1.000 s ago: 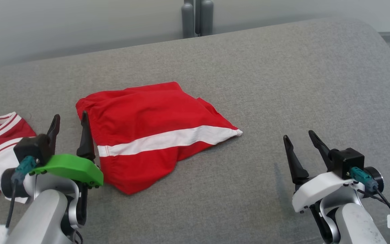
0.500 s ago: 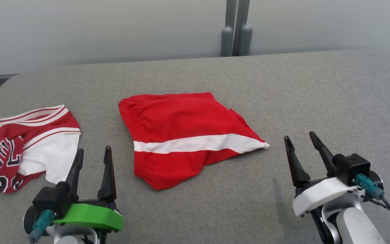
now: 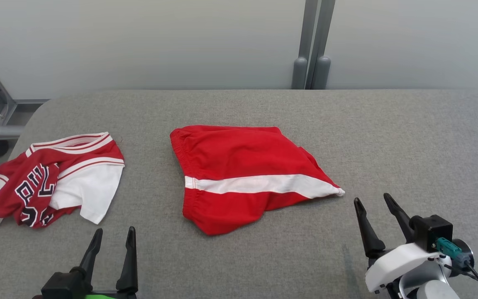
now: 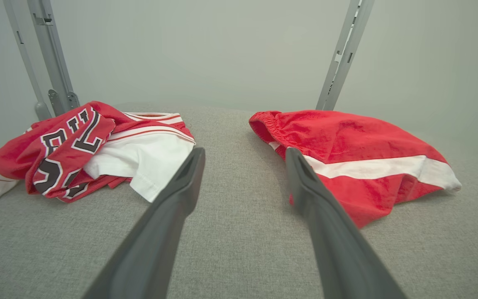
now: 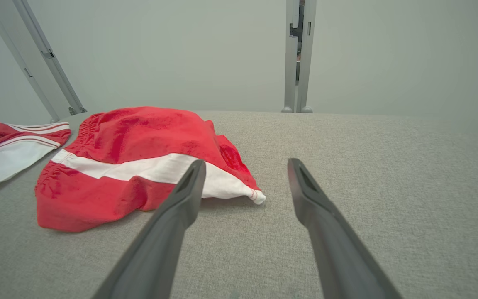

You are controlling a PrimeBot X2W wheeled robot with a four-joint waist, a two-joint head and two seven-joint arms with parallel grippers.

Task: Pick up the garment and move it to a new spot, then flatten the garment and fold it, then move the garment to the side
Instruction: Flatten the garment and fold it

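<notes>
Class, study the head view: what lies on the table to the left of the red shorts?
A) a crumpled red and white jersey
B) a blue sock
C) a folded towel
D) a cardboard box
A: a crumpled jersey lies on the table left of the shorts, with bare grey surface between them.

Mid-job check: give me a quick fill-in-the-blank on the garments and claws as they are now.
The red shorts carry one ____ stripe.
In the head view, the jersey lies to the shorts' ____, apart from them.
The left claw and right claw both stand ____.
Missing words: white; left; open.
</notes>
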